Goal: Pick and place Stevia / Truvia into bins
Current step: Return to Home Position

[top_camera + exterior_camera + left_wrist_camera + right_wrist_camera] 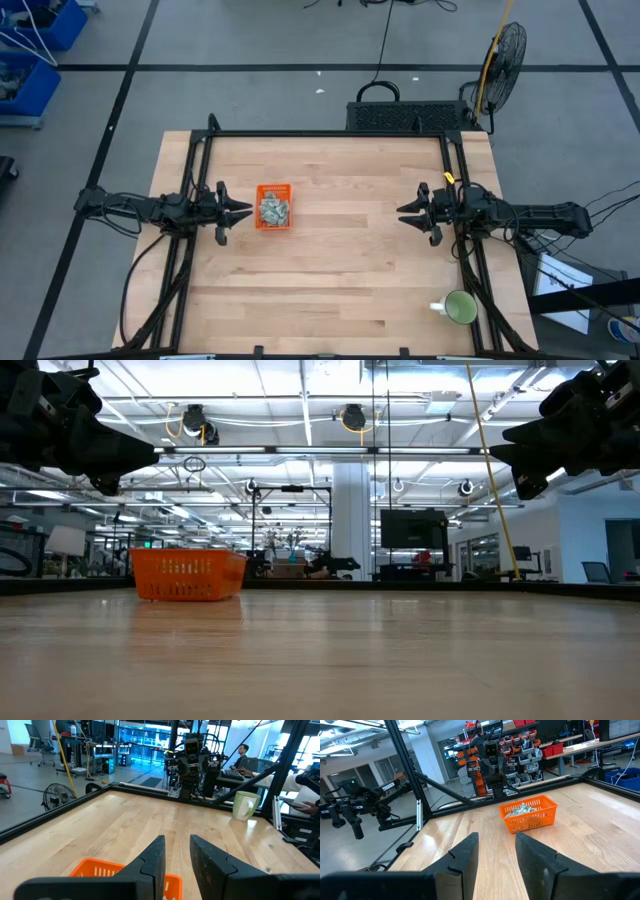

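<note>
The orange bin [273, 206] stands on the table's left half, with several pale green and white sachets [273, 209] piled inside; the bin [529, 814] and sachets [521, 810] also show in the right wrist view. My left gripper [243, 211] hovers open just left of the bin, above the table, its fingers [176, 851] pointing right. My right gripper [404, 212] hovers open over the table's right half, pointing left, its fingers [496, 847] parted. In the low view the bin [188, 575] rests flat on the wood.
A green mug [460, 307] stands near the table's near right corner. Black frame rails [330, 134] run along the far edge and both sides. A fan [505, 50] stands on the floor beyond the far right corner. Bare wood [340, 260] lies between the bin and the right arm.
</note>
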Motion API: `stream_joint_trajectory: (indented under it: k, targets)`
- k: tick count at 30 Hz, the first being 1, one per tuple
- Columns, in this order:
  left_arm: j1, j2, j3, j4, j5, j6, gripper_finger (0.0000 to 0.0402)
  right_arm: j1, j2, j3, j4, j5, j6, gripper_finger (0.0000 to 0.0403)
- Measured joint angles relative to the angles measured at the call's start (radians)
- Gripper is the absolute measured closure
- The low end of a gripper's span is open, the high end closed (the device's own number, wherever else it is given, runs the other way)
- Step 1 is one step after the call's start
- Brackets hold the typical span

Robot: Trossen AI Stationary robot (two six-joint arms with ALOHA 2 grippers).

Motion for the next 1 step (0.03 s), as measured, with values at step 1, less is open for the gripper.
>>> stream_joint_trajectory:
  k: [1]
  targets:
    - [0.000,0.000,0.000,0.000,0.000,0.000,0.0309,0.000,0.000,0.000,0.000,0.000,0.000,0.0277]
